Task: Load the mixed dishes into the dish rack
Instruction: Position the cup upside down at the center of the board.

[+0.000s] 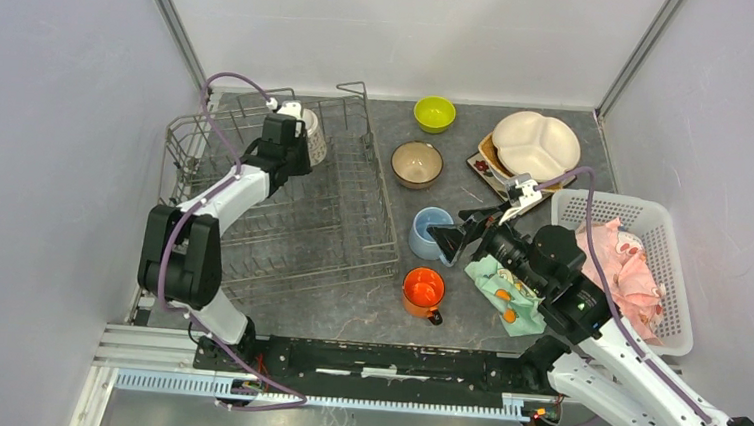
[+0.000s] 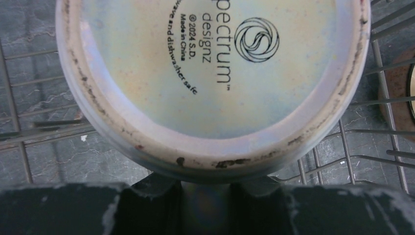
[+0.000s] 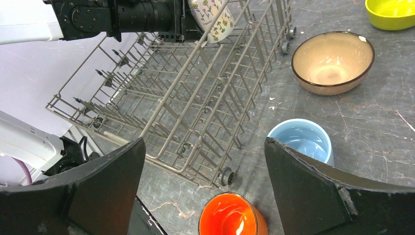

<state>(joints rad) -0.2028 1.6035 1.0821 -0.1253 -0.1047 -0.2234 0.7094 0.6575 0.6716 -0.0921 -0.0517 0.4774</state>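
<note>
Now, 2 robot arms work over a grey tabletop (image 1: 366, 317). The left jaws are narrowed around the handle of a white patterned mug (image 1: 313, 134), holding it tilted over the far end of the grey wire dish rack (image 1: 287, 222), its printed base facing the wrist camera. The right jaws are spread wide, gripping nothing, above a light-blue mug (image 1: 426, 232) and an orange mug (image 1: 422, 289) standing just right of the rack. Further back sit a tan bowl (image 1: 417, 164), a lime-green bowl (image 1: 434, 114) and a cream three-section plate (image 1: 536, 144). A pink cloth (image 1: 622, 262) lies in a white basket (image 1: 674, 244).
</note>
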